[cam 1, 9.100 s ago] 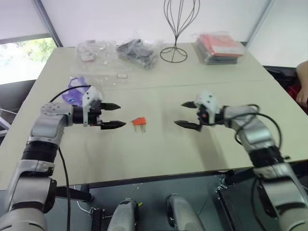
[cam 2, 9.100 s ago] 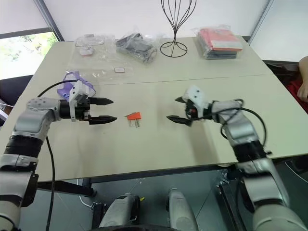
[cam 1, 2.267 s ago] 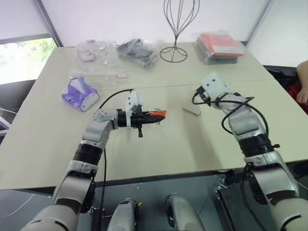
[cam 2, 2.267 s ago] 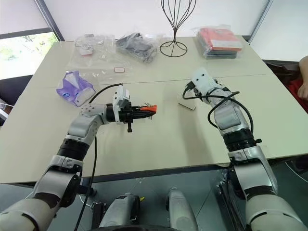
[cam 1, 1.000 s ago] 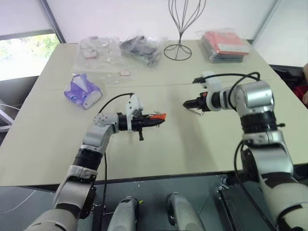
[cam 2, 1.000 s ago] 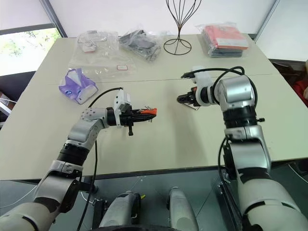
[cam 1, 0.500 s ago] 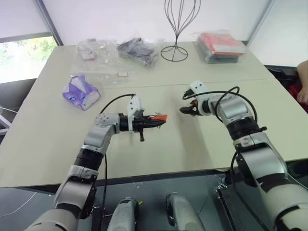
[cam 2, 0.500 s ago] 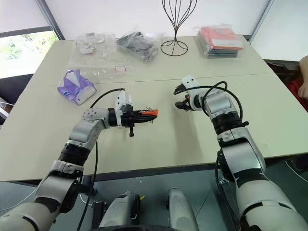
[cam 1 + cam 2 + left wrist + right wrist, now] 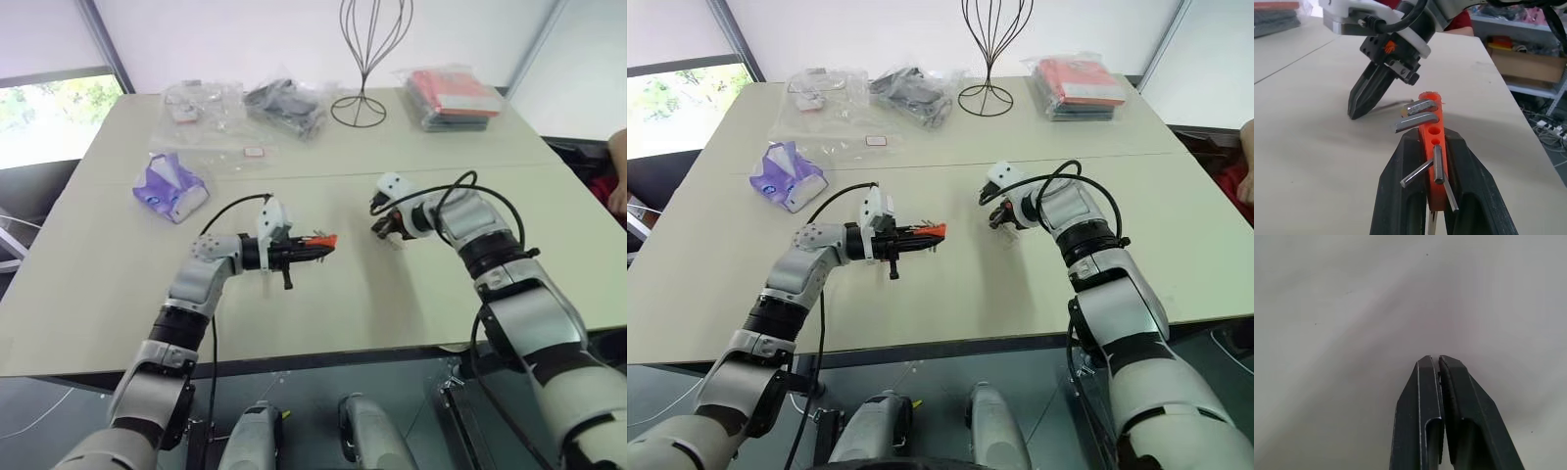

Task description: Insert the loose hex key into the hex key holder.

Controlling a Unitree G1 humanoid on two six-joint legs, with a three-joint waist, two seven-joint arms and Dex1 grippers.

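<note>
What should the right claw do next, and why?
Probably lift the right claw slightly to test the grip: it is shut, tips on the table at the key, but whether it pinches the key is unclear. The left claw holds the holder ready.

Silver-grey jointed arms w/ black cables, white wrist housings, black claws.
</note>
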